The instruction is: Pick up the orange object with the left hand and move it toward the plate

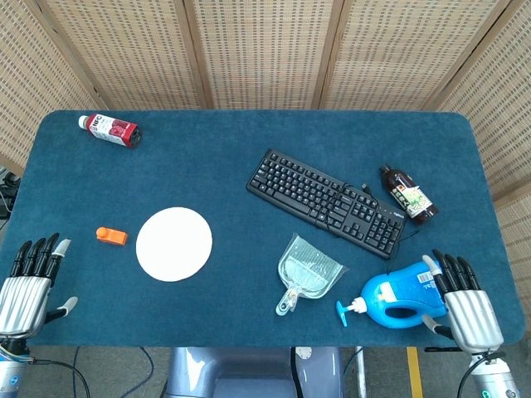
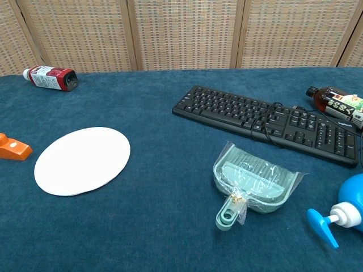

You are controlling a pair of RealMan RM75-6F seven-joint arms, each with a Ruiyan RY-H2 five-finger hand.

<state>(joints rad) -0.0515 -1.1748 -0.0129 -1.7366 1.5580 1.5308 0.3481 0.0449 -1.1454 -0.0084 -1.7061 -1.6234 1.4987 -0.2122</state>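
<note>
A small orange object [image 1: 110, 235] [image 2: 14, 148] lies on the blue tablecloth, just left of the round white plate [image 1: 173, 244] [image 2: 82, 160]. My left hand [image 1: 29, 282] hovers at the table's front left corner, open and empty, well short of the orange object. At the front right corner my right hand [image 1: 461, 300] is open with its fingers straight, next to a blue spray bottle [image 1: 397, 299]. Neither hand shows in the chest view.
A black keyboard [image 1: 326, 201] lies right of centre, with a pale green dustpan [image 1: 306, 272] in front of it. A brown bottle [image 1: 408, 195] lies at the right and a red bottle [image 1: 110, 130] at the back left. Wicker screens stand behind the table.
</note>
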